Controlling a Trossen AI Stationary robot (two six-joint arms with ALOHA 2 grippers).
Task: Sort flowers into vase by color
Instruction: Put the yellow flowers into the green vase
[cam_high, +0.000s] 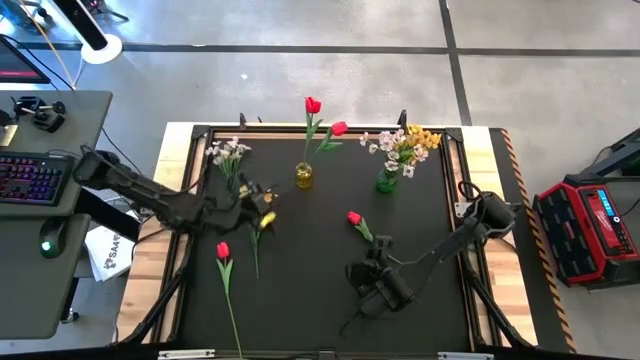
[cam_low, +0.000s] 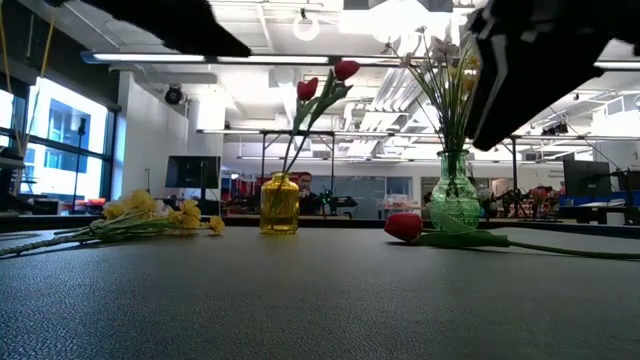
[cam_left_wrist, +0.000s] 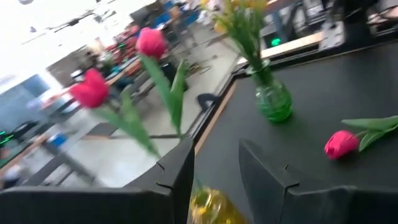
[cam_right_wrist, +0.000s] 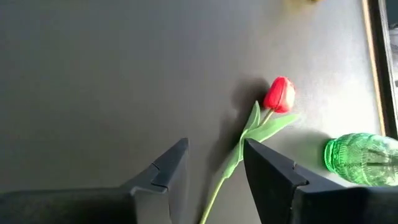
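Two tulips stand in the yellow vase (cam_high: 304, 177); white and yellow sprays fill the green vase (cam_high: 387, 181). At left, the left gripper (cam_high: 262, 203), jaws parted, hovers over a yellow spray (cam_high: 262, 222) on the mat. The right gripper (cam_right_wrist: 214, 165), jaws apart, straddles a lying red tulip (cam_right_wrist: 279, 94).

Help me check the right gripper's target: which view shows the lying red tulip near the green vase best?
The right wrist view: the red tulip shows bloom, leaves and upper stem. The high view shows it small, the low view edge-on, the left wrist view mostly its bloom.
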